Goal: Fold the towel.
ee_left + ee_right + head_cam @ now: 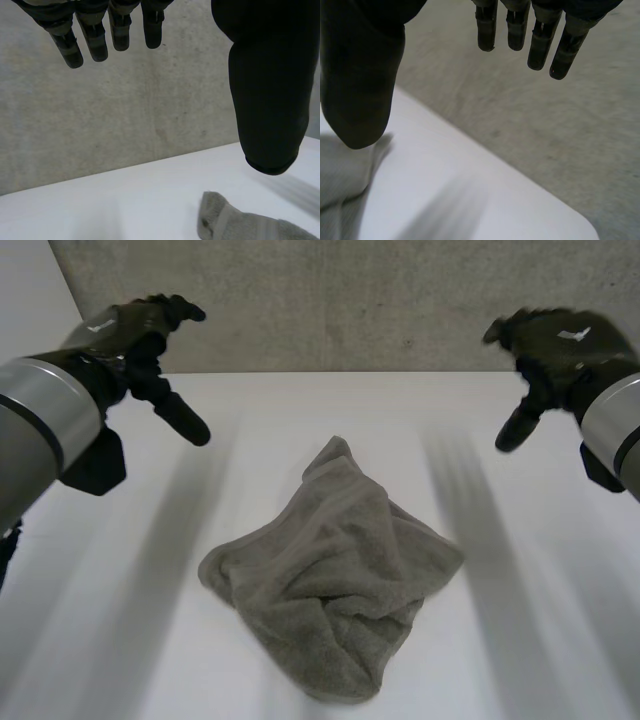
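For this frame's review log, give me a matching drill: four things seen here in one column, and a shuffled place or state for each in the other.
Things:
1. towel
2. left hand
3. right hand
4. wall

Places or states:
a. grey concrete, behind the table
b. open, raised to the towel's right in the head view
c. crumpled in a heap mid-table, neither hand on it
d. open, raised to the towel's left in the head view

Pairs: 1-c, 2-d, 3-b, 4-a.
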Robot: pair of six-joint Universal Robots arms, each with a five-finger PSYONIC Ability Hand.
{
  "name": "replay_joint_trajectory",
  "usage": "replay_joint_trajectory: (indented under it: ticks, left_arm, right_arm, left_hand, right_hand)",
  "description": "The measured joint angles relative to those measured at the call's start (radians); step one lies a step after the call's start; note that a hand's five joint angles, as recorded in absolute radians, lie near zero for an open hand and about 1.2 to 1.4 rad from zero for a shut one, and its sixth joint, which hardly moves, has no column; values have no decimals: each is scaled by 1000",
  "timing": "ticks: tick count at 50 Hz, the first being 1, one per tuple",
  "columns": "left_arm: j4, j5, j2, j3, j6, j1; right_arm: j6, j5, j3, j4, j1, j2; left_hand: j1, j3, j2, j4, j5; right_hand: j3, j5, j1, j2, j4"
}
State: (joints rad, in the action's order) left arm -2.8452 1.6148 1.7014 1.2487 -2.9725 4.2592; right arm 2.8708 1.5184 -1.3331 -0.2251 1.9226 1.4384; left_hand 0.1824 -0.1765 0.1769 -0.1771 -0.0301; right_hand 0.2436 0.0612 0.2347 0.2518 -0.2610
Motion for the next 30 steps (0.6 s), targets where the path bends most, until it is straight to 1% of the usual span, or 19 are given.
replay_joint_trajectory:
  ticks: [4,7,9,13,15,20,24,27,30]
  left_arm:
    - [-57,-6,75,-9,-18,-48]
    - [-96,-10,145,-30,-46,-85]
    - [-131,-20,231,-67,-91,-125]
    - [-163,-55,372,-141,-170,-173]
    - [-174,-93,469,-191,-219,-195]
    - [-178,-174,626,-256,-276,-218]
    - [-175,-210,694,-272,-304,-227]
    - [-173,-221,721,-272,-325,-231]
    - [-170,-221,735,-267,-354,-232]
  right_arm:
    - [-145,-73,1,-67,-1,-28]
    - [-200,-98,-1,-95,-2,-42]
    - [-230,-110,-5,-111,-3,-55]
    - [-241,-114,-10,-117,-7,-68]
    - [-240,-113,-13,-117,-10,-76]
    - [-236,-111,-17,-114,-14,-91]
    - [-235,-111,-21,-112,-15,-97]
    - [-237,-111,-25,-111,-15,-100]
    - [-239,-111,-27,-110,-15,-104]
  left_hand:
    - [23,-29,28,-27,-3]
    - [32,-39,38,-38,-4]
    - [39,-46,46,-45,-14]
    - [45,-52,52,-50,-23]
    - [49,-56,55,-54,-28]
    - [60,-67,66,-64,-37]
    - [102,-108,108,-107,-82]
    - [139,-146,146,-145,-120]
    - [260,-267,267,-266,-226]
  right_hand:
    - [0,0,0,0,0]
    - [0,0,0,0,0]
    - [0,0,0,0,0]
    - [0,0,0,0,0]
    - [0,0,0,0,0]
    - [0,0,0,0,0]
    - [0,0,0,0,0]
    - [0,0,0,0,0]
    - [0,0,0,0,0]
